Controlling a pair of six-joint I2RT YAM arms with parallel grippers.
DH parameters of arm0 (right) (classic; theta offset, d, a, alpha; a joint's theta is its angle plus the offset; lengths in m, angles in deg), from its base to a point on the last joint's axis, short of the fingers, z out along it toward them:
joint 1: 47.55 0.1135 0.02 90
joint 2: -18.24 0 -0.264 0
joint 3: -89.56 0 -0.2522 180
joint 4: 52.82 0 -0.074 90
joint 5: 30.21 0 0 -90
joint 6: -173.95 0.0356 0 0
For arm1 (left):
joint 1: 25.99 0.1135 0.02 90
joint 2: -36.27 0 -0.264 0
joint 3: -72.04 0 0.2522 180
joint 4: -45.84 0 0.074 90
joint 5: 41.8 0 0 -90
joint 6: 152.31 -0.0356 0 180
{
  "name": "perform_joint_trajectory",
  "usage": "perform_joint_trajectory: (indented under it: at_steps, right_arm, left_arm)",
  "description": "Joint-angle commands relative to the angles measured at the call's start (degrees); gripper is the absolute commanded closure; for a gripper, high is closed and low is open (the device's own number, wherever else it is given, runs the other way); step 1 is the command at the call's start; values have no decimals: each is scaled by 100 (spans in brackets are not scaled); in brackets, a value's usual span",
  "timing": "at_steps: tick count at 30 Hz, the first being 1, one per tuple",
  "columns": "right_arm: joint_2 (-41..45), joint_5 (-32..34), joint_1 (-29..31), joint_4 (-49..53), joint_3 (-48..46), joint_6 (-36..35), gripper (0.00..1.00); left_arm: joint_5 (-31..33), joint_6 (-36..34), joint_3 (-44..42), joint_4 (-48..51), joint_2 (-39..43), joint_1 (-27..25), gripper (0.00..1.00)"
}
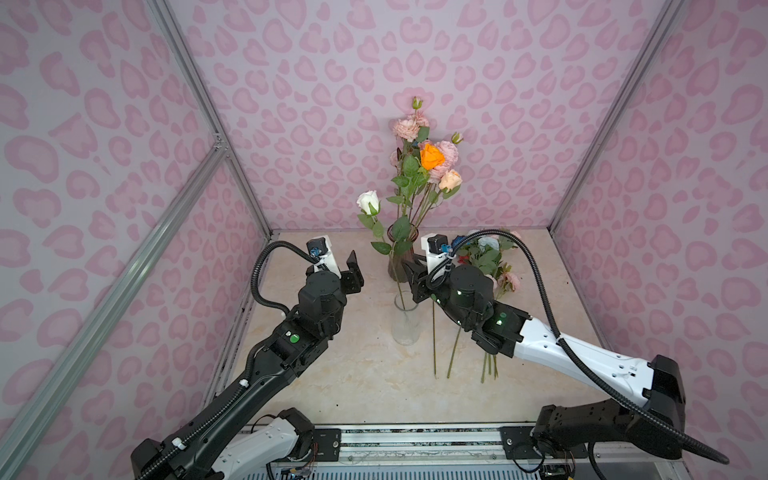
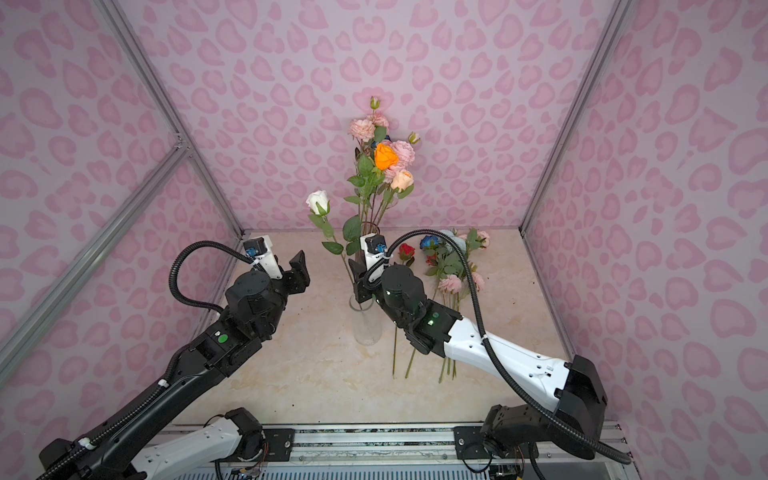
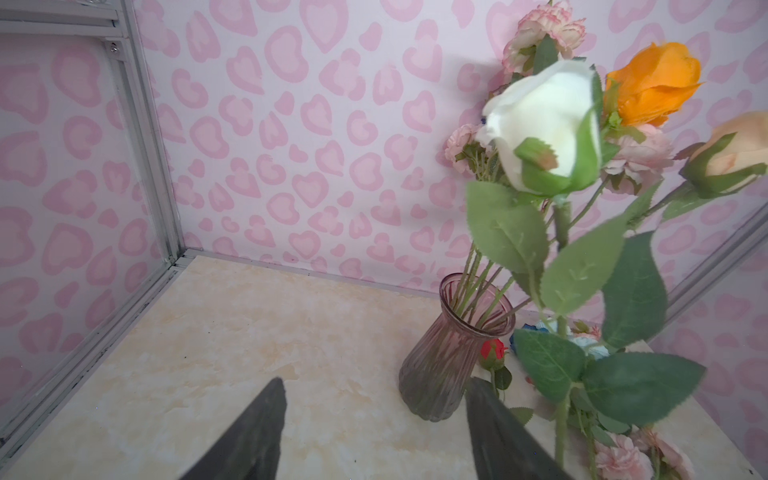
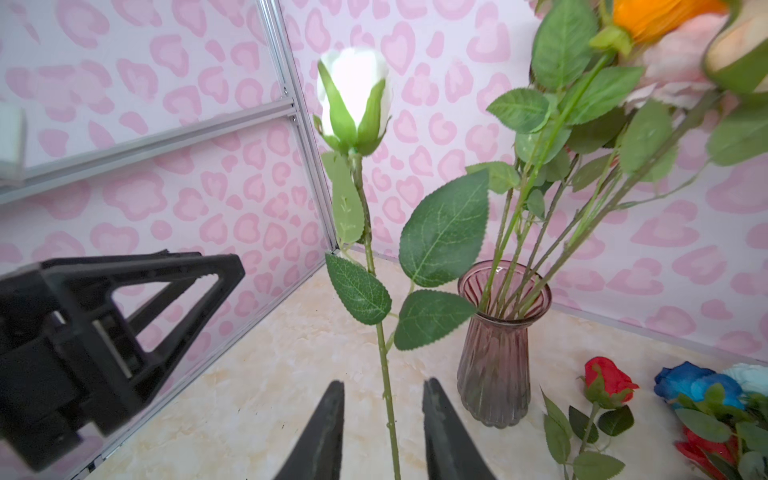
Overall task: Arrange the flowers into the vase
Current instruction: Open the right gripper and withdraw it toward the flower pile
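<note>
White rose (image 1: 368, 202) stands in the clear vase (image 1: 406, 328) at the middle of the counter (image 1: 332, 386), stem tilted, apparently propped by the rim. Right fingers (image 4: 324, 428) are parted either side of the stem, not pinching; reads as letting the vase take it. Left fingers (image 3: 257, 428) are spread, empty, toward the left edge, likely keeping clear. Purple vase (image 3: 451, 353) near the back edge holds orange, peach and pink blooms. Other flowers (image 2: 451, 266) lie loose toward the back right corner.

From my remote console: a white rosebud (image 4: 354, 83) on a green leafy stem beside the ribbed smoky-mauve glass vase (image 4: 496, 357), which holds an orange rose (image 1: 432, 157), a peach rose (image 1: 450, 180) and pale pink blooms (image 1: 409, 126). A red rose (image 4: 609, 375) and a blue rose (image 4: 690, 382) lie near it on the cream marbled tabletop (image 1: 353, 374), with pink heart-blotched lilac walls (image 1: 291, 83) behind.
</note>
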Motion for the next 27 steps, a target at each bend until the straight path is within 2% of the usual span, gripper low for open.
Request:
perform_joint_trajectory:
  at_steps: [1,3,6,8,12,17,20,27]
  right_arm:
    - [366,447,12,192,-155,-47,66]
    - [652,835,-9,388,-324,-28,65]
    - [1060,1188,-314,689,-711,137,65]
    - [1198,931,-842,1151,-894,615,64]
    - [1154,14,-2135,1895,-1263,1604,65]
    - [466,-860,-2971,1921,-1671,2011,60]
    - [-87,-1379,-3279,1873,-1683,2167,54]
    - [-1531,-1900,-3530,1913,-1249,2312,52]
  left_arm:
    - [-387,85,30,-86,159,-1,32]
    - [-700,122,21,-127,254,2,33]
    - [-1522,149,-9,-262,356,-9,36]
    - [-2101,165,4,-344,362,-35,37]
    - [-3522,151,37,-581,233,-152,41]
    - [-5172,46,322,-543,-341,-500,40]
    - [-5520,-140,511,-289,-659,-828,40]
    - [-5375,-314,534,-156,-870,-1247,39]
